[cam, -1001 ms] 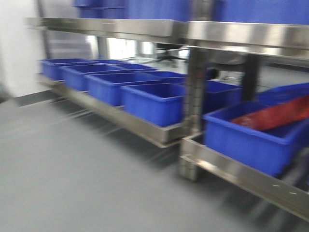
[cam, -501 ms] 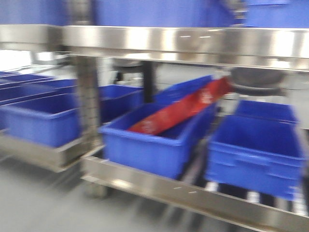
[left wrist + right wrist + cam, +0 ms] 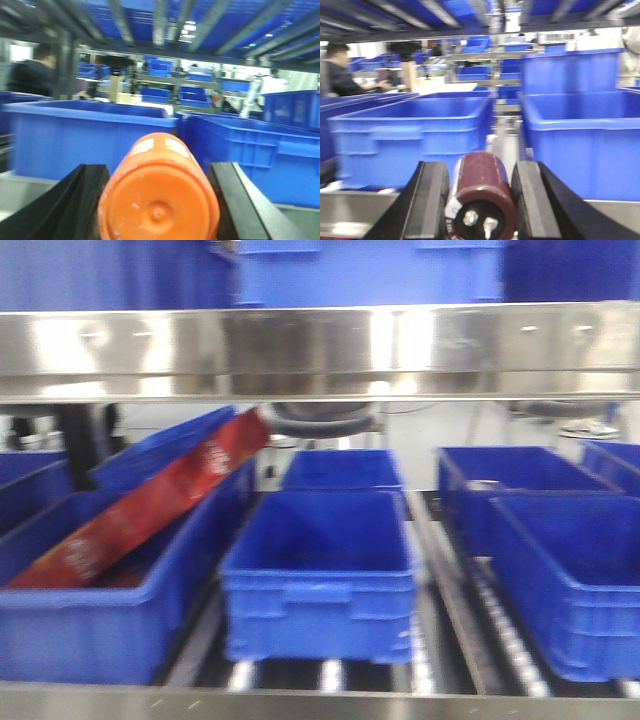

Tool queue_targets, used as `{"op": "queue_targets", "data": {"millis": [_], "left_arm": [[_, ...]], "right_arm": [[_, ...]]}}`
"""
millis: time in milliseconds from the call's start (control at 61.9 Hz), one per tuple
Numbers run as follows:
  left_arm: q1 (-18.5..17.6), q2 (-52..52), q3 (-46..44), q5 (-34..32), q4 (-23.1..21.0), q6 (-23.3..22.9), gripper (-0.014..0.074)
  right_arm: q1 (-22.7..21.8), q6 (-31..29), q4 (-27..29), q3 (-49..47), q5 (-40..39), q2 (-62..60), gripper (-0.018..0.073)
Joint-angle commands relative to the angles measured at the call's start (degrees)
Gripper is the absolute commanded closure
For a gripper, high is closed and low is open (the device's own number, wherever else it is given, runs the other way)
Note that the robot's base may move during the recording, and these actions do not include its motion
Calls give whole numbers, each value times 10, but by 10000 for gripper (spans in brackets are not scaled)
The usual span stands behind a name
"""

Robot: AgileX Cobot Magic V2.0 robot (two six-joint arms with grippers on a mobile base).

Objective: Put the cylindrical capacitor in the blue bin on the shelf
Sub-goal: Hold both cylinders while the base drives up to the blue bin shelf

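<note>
One orange cylinder, one cylindrical capacitor, one red packet, at least six blue bins.

Black fingers hold an orange cylinder facing blue bins.

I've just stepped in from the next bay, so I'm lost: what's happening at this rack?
A two-armed robot faces the steel shelf of blue bins. Its right claw is shut on a dark reddish cylindrical capacitor; its left claw grips an orange cylinder. Both are held in front of the middle-tier bins, so the capacitor is not in a bin yet. The lower left bin holds a long red pack.
</note>
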Motion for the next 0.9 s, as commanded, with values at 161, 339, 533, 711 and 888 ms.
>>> {"op": "queue_targets", "data": {"millis": [161,339,533,711,888], "left_arm": [[1,-3,-1,-16,-2,-3,708],[1,-3,-1,-16,-2,-3,708],[1,-3,-1,-16,-2,-3,708],[1,-3,-1,-16,-2,-3,708],[1,-3,-1,-16,-2,-3,708]], "right_arm": [[-1,-1,-6,0,-14,-2,722],[-1,-1,-6,0,-14,-2,722],[-1,-1,-6,0,-14,-2,722],[-1,-1,-6,0,-14,-2,722],[-1,-1,-6,0,-14,-2,722]]}}
